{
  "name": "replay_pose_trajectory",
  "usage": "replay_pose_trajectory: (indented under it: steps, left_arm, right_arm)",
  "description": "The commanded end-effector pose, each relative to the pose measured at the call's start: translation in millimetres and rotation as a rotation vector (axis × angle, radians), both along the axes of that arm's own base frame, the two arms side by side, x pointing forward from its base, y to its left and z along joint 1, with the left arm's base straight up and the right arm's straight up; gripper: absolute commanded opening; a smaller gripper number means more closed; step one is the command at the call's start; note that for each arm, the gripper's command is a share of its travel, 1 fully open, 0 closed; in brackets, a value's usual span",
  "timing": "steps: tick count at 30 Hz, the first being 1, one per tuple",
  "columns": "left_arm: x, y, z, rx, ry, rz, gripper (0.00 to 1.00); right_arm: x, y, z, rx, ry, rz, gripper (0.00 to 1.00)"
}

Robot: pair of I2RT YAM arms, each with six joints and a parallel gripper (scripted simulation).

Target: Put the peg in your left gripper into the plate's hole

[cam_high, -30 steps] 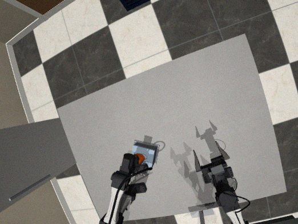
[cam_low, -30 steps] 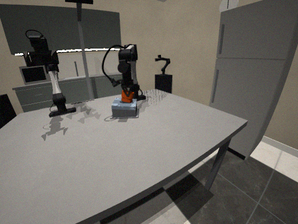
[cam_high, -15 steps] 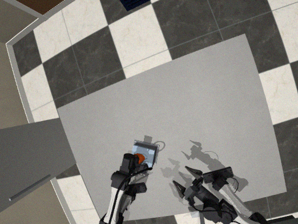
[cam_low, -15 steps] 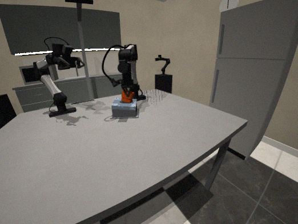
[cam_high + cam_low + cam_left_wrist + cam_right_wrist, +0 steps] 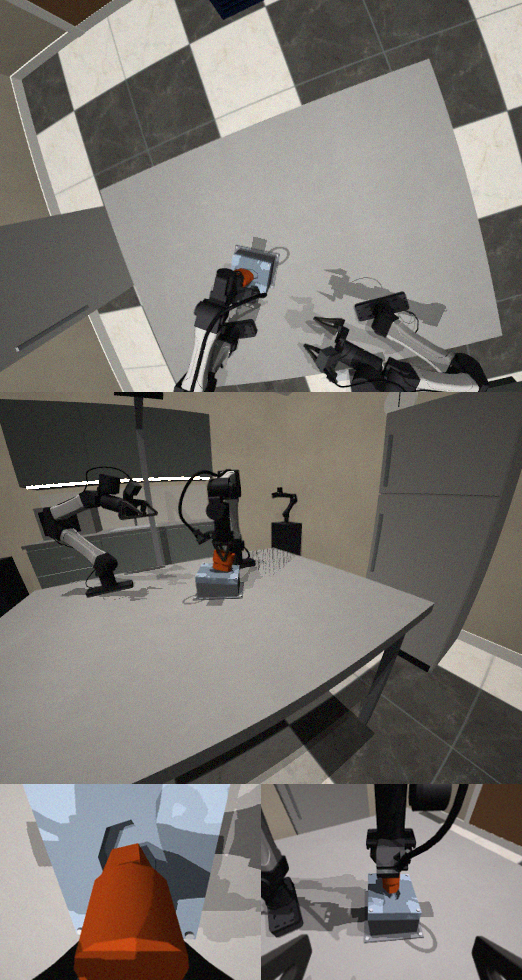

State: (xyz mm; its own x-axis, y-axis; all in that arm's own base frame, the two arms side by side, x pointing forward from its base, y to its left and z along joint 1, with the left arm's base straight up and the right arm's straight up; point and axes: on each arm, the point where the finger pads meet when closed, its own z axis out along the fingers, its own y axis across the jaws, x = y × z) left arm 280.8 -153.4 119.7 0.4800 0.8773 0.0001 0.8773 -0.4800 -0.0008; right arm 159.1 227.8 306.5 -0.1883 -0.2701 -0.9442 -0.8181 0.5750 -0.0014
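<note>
1. The left hand (image 5: 240, 287) (image 5: 223, 551) (image 5: 130, 939) (image 5: 391, 871) is pinching the peg (image 5: 245, 277) (image 5: 223, 561) (image 5: 131, 902) (image 5: 391, 885). The peg sticks out past its fingers, straight ahead of the hand, with its narrow end leading.

2. Below that hand is the plate (image 5: 250, 261) (image 5: 218, 578) (image 5: 92, 810) (image 5: 407, 902), the top of a raised block on the counter (image 5: 310, 175) (image 5: 250, 642) (image 5: 22, 893) (image 5: 458, 915).

3. The hole (image 5: 105, 845) (image 5: 393, 896) is right at the peg's narrow end. In the left wrist view its dark edge shows beyond the tip and to its left, while the peg hides the near side. Whether the tip has entered cannot be told; most of the peg is plainly out.

4. The peg's long axis runs from the hand towards the plate, close to upright; any small lean is too fine to judge.

5. The right hand (image 5: 311, 332) (image 5: 156, 513) (image 5: 391, 942) is spread, with nothing in it, well apart from the plate. The left hand is far nearer and seems the only one needed.

6. The next move probably calls for a slight centring over the hole, then a gentle push along the peg's axis. Pressing while off-centre could catch the rim and jam it.
</note>
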Motion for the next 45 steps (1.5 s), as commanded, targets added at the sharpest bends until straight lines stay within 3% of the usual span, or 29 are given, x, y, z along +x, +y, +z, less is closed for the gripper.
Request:
replay_pose_trajectory:
  steps: [1, 5, 6, 8, 10, 11, 14, 15, 20, 29, 32, 39, 45]
  left_arm:
    - [3.9, -2.3, 10.9, -0.02, -0.034, 0.001, 0.39]
    - [3.9, -2.3, 10.9, -0.02, -0.034, 0.001, 0.39]
    - [3.9, -2.3, 10.9, -0.02, -0.034, 0.001, 0.28]
    - [3.9, -2.3, 10.9, -0.02, -0.034, 0.001, 0.28]
    - [3.9, -2.3, 10.9, -0.02, -0.034, 0.001, 0.05]
    - [3.9, -2.3, 10.9, -0.02, -0.034, 0.001, 0.0]
    - [3.5, -2.1, 23.1, -0.029, -0.051, 0.001, 0.34]
    - [3.3, -2.0, 26.6, -0.029, -0.051, 0.001, 0.39]
    - [3.4, 0.1, 38.2, -0.002, -0.029, 0.015, 0.39]
    - [1.4, -7.9, 22.0, 0.171, 0.003, 0.084, 0.39]
    - [4.6, -23.7, 14.2, 0.157, 0.011, 0.039, 0.39]
    - [0.6, -9.7, 15.2, 0.221, 0.037, 0.08, 0.39]
    - [4.2, -13.3, 12.3, 0.203, 0.034, 0.074, 0.39]
  right_arm:
    - [-2.2, -2.0, -4.2, -0.003, 0.012, -0.009, 1.0]
    - [-1.3, -0.9, -6.1, -0.01, 0.016, -0.01, 1.0]
    - [-1.2, -1.0, -6.1, -0.01, 0.015, -0.01, 1.0]
    - [-1.2, -1.0, -6.1, -0.01, 0.015, -0.01, 1.0]
    - [-2.1, -0.3, -6.1, -0.01, 0.016, -0.003, 1.0]
    - [-2.1, -0.3, -6.1, -0.01, 0.016, -0.003, 1.0]
    - [-2.1, -0.3, -5.7, -0.009, 0.015, -0.003, 1.0]
    - [-2.1, -0.3, -5.7, -0.009, 0.015, -0.003, 1.0]
    - [-2.1, -0.3, -5.7, -0.009, 0.015, -0.003, 1.0]
    - [-2.1, -0.3, -5.7, -0.009, 0.015, -0.003, 1.0]
    - [-2.1, -0.3, -5.7, -0.009, 0.015, -0.003, 1.0]
    - [-2.1, -0.3, -5.7, -0.009, 0.015, -0.003, 1.0]
    - [-2.1, -0.3, -5.7, -0.009, 0.015, -0.003, 1.0]
